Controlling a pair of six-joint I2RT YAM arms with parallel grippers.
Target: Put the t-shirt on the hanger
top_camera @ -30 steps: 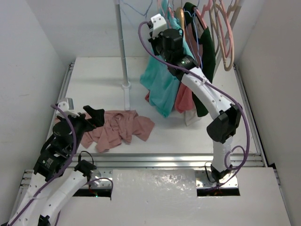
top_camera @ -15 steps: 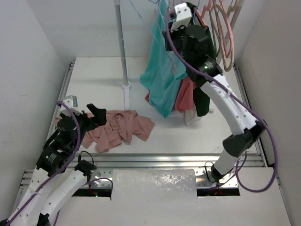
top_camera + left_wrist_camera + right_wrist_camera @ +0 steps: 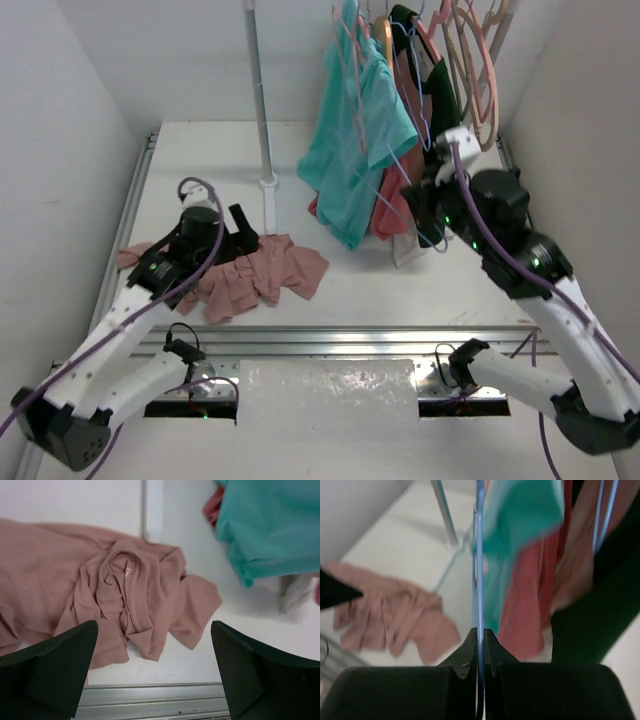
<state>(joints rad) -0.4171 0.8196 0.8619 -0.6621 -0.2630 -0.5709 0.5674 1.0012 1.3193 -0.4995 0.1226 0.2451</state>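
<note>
**T-shirt [image 3: 125, 595] crumpled on tabletop [image 3: 200, 160]; hanger [image 3: 479, 570] pinched in right claw [image 3: 480, 632].**

The t-shirt lay bunched at the left of the tabletop, its collar sunk among folds, well apart from the hanger. Likely faults were noted. The left claw [image 3: 153, 625] could gather several layers of the bunched cloth and leave the neck opening closed. The thin wire could twist in its pinch, or snag the teal garment [image 3: 350, 150] hanging just beside it. The left claw hovered above the shirt, spread wide, holding nothing. The right claw was pressed together on the hanger wire.
</note>
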